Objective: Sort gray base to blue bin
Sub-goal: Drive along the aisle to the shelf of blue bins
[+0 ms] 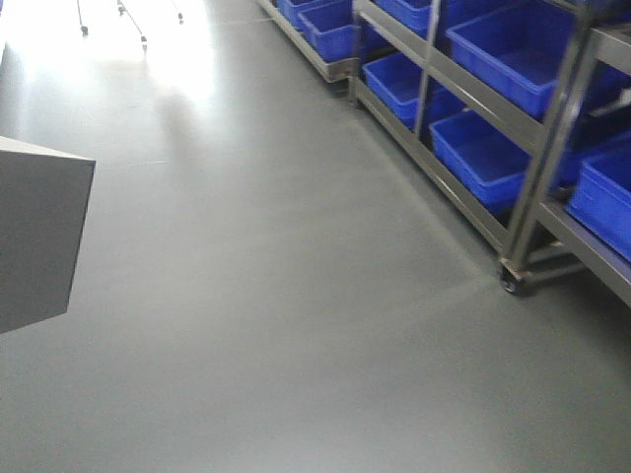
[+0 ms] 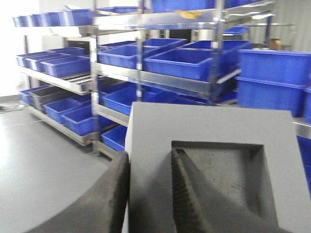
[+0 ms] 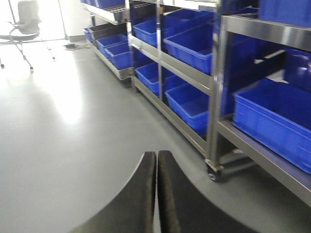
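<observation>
In the left wrist view my left gripper (image 2: 149,167) is shut on the gray base (image 2: 209,131), a matte gray block with a square recess; one finger presses its outer side and the other sits inside the recess. The block also shows at the left edge of the front view (image 1: 39,232), held above the floor. Many blue bins (image 2: 180,60) stand on the shelves ahead of it; I cannot tell which is the target blue bin. My right gripper (image 3: 156,160) is shut and empty above the floor, left of a rack.
Steel shelf racks on castors (image 1: 509,281) line the right side, holding rows of blue bins (image 1: 493,158). Gray floor (image 1: 276,296) stretches ahead and to the left. An office chair (image 3: 22,22) stands far back in bright light.
</observation>
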Robot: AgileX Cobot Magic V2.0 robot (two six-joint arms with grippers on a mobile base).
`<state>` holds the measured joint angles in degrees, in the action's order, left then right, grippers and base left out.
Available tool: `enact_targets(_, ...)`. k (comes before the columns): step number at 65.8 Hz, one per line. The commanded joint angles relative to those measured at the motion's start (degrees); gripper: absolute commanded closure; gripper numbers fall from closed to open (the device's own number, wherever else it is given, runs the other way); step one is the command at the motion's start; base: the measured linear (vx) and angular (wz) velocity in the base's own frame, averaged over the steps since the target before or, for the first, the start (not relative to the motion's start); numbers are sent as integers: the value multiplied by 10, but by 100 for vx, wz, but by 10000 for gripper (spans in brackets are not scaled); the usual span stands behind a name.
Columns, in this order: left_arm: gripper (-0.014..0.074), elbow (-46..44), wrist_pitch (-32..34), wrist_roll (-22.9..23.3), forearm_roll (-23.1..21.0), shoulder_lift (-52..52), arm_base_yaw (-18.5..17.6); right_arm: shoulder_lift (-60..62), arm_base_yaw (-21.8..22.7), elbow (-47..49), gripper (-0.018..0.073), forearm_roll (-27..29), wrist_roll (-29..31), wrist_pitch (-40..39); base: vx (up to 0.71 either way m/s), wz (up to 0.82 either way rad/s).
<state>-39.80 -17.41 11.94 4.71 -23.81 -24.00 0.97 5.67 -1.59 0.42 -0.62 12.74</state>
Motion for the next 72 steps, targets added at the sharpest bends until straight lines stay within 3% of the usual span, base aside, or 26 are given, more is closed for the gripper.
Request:
enact_targets(1, 603, -17, 63, 4, -3, -5, -3, -8, 2, -1, 564, -4, 6, -42, 46, 39)
enact_targets(72, 603, -17, 63, 4, -3, -5, -3, -8, 2, -1, 564, -4, 6, -42, 46, 18)
